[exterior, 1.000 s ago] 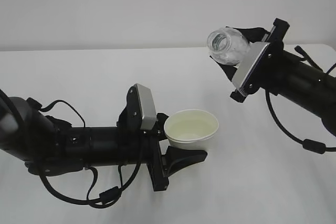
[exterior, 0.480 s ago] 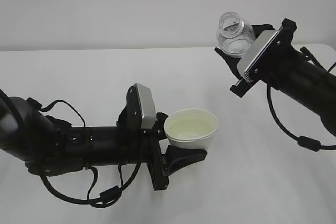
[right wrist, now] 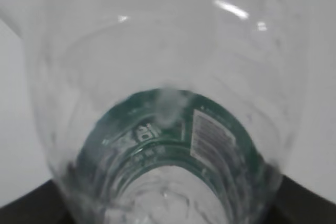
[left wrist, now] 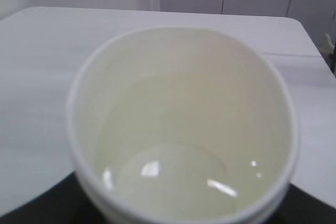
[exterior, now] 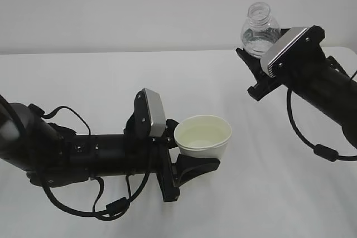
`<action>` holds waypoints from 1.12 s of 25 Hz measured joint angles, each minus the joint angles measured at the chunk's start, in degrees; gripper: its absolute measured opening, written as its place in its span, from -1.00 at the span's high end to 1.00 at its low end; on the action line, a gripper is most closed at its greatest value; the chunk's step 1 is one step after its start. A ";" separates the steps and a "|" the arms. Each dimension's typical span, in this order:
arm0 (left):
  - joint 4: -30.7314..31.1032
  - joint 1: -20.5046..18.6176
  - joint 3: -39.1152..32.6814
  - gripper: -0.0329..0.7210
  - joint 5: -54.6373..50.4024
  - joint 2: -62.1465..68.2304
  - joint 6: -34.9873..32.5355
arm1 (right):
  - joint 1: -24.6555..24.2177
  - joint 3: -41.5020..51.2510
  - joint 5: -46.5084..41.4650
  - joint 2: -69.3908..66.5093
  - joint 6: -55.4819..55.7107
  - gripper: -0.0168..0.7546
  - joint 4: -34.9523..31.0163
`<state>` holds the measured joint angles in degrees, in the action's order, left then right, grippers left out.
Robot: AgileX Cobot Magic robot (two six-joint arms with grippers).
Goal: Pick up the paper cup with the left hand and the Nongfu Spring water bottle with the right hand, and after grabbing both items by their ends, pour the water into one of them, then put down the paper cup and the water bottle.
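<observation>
Nongfu Spring water bottle point(exterior: 260, 33) has tipped back upright in the right hand's fingers point(exterior: 252, 76); left fingers point(exterior: 192, 166) grip the paper cup point(exterior: 203, 136), pouring looks finished

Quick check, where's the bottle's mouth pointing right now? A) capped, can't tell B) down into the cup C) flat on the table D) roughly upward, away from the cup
D: in the exterior view the water bottle, held by the right gripper, has its open neck up, well apart from the paper cup in the left gripper.
</observation>
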<state>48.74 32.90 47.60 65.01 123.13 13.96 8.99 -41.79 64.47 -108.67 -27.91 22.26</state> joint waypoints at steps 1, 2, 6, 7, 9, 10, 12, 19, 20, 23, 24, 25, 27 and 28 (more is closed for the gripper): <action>0.00 0.00 0.00 -0.20 0.00 0.00 0.00 | 0.00 0.00 0.00 0.00 0.74 -0.22 -0.63; 0.00 0.00 0.00 -0.20 0.00 0.00 0.00 | 0.00 0.00 0.00 0.00 1.58 -0.22 -1.48; 0.00 0.00 0.00 -0.20 -0.10 0.00 0.00 | 0.00 0.00 0.00 0.00 4.11 -0.22 -3.84; 0.00 0.00 0.00 -0.20 -0.10 0.00 0.00 | 0.00 0.00 0.00 0.00 4.76 -0.22 -4.07; -0.08 0.08 0.00 -0.20 -0.10 0.00 0.00 | 0.00 0.00 0.00 0.00 6.26 -0.22 -4.41; -0.08 0.08 0.00 -0.20 -0.10 0.00 0.00 | 0.00 0.00 0.00 0.00 6.97 -0.22 -4.65; -0.08 0.08 0.00 -0.20 -0.10 0.00 0.00 | 0.00 0.00 0.00 0.00 8.10 -0.22 -5.66; -0.08 0.22 0.00 -0.20 -0.20 0.00 0.00 | 0.00 0.00 0.00 0.00 12.29 -0.22 -9.01; -0.08 0.22 0.00 -0.20 -0.20 0.00 0.00 | 0.00 0.00 -0.12 0.00 12.91 -0.22 -9.53; -0.08 0.22 0.00 -0.20 -0.20 0.00 0.00 | 0.00 0.00 -0.63 0.00 13.37 -0.22 -11.06; -0.08 0.22 0.00 -0.20 -0.20 0.00 0.00 | 0.00 0.00 -0.91 0.00 13.46 -0.22 -11.67; -0.08 0.22 0.00 -0.20 -0.20 0.00 0.00 | 0.00 0.00 -1.19 0.00 13.56 -0.22 -12.13; -0.08 0.22 0.00 -0.20 -0.20 0.00 0.00 | 0.00 0.00 -1.98 0.00 13.60 -0.22 -13.66; -0.08 0.22 0.00 -0.20 -0.20 0.00 0.00 | 0.00 0.00 -2.41 0.00 13.60 -0.22 -14.41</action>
<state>48.65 33.12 47.60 64.80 123.13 13.96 8.99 -41.79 62.06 -108.67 -14.32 7.86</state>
